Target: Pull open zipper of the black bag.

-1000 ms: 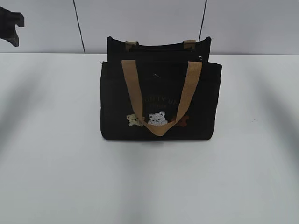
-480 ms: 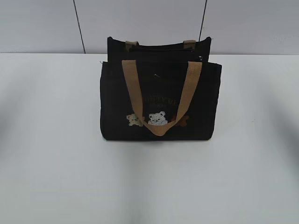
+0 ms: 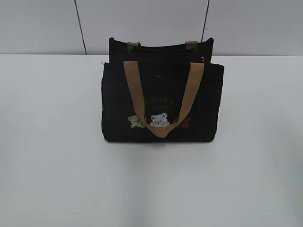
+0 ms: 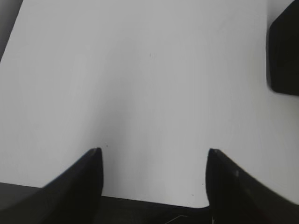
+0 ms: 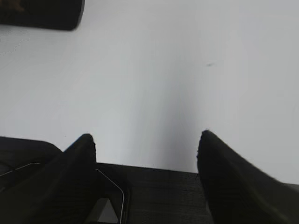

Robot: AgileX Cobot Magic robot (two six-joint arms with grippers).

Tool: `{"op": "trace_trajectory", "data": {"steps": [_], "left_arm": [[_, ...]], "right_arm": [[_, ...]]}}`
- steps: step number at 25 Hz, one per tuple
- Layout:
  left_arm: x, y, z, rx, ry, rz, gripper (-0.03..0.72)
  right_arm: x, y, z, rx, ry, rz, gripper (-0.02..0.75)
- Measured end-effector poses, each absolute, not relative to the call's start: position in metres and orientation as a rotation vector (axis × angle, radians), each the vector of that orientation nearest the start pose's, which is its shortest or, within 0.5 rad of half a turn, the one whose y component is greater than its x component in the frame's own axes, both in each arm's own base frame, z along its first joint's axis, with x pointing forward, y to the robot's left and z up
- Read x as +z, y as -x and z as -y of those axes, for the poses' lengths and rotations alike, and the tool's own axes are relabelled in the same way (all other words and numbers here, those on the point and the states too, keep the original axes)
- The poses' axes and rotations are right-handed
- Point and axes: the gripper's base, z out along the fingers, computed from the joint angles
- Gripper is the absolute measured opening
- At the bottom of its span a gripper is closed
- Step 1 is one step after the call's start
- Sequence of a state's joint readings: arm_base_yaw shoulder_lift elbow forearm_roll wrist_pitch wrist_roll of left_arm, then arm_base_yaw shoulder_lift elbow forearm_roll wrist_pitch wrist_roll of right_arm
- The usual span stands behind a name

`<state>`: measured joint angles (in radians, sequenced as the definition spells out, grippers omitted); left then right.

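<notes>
The black bag [image 3: 161,101] stands upright in the middle of the white table [image 3: 52,156], with tan webbing handles [image 3: 135,90] and three little bears low on its front. Its zipper [image 3: 163,48] runs along the dark top; the pull is too small to make out. Neither gripper shows in the exterior view. My left gripper [image 4: 153,150] is open over bare table, a corner of the black bag [image 4: 285,56] far off at the right edge of its view. My right gripper [image 5: 147,135] is also open and empty, with the black bag [image 5: 42,14] at the top left of its view.
A grey panelled wall [image 3: 142,23] rises behind the table's far edge. White tabletop spreads to both sides of the bag and in front of it.
A dark piece of the left arm at the exterior view's top left corner one second ago has left the view. The bag has not moved.
</notes>
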<state>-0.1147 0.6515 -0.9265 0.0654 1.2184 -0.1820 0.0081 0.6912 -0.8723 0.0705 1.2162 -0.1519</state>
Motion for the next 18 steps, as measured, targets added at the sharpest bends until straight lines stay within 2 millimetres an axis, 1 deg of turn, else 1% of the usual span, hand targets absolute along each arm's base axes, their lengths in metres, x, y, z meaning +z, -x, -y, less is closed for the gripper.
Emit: {"op": "trace_trajectory", "data": {"steps": [4,7,10,13,15,18], "left_arm": [[0.340,-0.044,0.000,-0.063,0.083,-2.355,0.514],[0.320,-0.019,-0.003,-0.071,0.075,-2.294,0.514],[0.303,0.001,-0.005,-0.084,0.070,-2.218,0.510],[0.294,0.019,-0.007,-0.099,0.059,-2.128,0.500],[0.291,0.024,-0.007,-0.098,0.045,-2.098,0.496],[0.288,0.022,-0.005,-0.093,-0.022,-2.094,0.494]], "right_arm": [[0.316,-0.054,-0.009,0.040,0.271,-2.449,0.515],[0.300,-0.022,-0.012,0.050,0.341,-2.326,0.515],[0.287,0.001,-0.014,0.038,0.375,-2.208,0.515],[0.279,0.016,-0.014,0.019,0.371,-2.104,0.515],[0.275,0.015,-0.014,0.017,0.368,-2.092,0.515],[0.269,0.009,-0.013,0.011,0.360,-2.088,0.515]]}}
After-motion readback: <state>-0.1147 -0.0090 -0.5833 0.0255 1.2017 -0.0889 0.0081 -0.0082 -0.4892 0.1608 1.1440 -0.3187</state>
